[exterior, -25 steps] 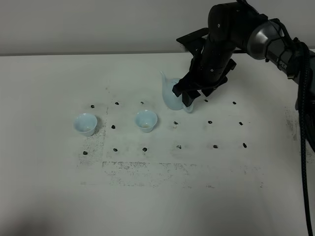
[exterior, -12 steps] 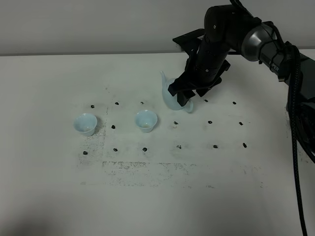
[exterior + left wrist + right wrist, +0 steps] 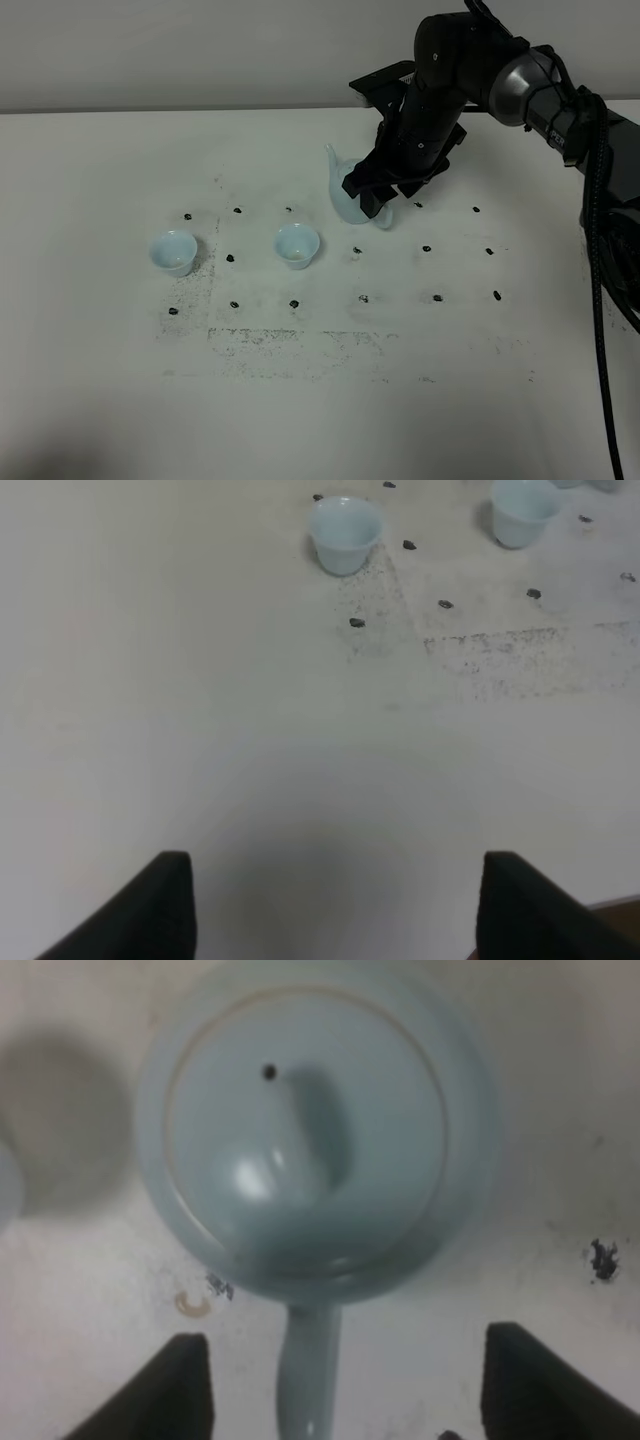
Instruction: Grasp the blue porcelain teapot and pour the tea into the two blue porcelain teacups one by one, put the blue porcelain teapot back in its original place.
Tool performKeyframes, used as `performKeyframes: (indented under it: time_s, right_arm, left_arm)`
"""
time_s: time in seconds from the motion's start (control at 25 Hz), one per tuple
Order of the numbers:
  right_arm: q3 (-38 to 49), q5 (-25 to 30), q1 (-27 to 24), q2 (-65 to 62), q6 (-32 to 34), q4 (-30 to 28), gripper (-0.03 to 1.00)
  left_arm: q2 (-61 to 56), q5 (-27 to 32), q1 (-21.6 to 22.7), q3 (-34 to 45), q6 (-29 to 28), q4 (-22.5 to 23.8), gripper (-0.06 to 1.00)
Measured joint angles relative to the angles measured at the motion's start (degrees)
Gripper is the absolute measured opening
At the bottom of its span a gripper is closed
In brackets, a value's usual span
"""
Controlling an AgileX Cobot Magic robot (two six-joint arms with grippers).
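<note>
Upper right of centre, the loop handle (image 3: 308, 1370) of the glossy pale-blue porcelain teapot (image 3: 345, 197) lies between the wide-spread, empty fingers of the right gripper (image 3: 345, 1380); the left gripper (image 3: 330, 905), likewise gaping and empty, is well apart.

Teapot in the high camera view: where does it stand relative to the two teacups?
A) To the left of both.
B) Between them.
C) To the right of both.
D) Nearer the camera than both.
C: the teapot sits to the right of both the left teacup and the right teacup, and slightly farther back.
</note>
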Motion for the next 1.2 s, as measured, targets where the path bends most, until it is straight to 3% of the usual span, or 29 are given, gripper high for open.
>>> performKeyframes:
  time_s: [0.44, 1.2]
  right_arm:
    - [0.0, 0.0, 0.0, 0.96, -0.13, -0.38, 0.53]
    - [-0.01, -0.05, 0.0, 1.72, 0.06, -0.75, 0.52]
  left_arm:
    - [0.0, 0.0, 0.0, 0.0, 0.0, 0.0, 0.61]
    - [0.0, 0.0, 0.0, 0.0, 0.0, 0.0, 0.61]
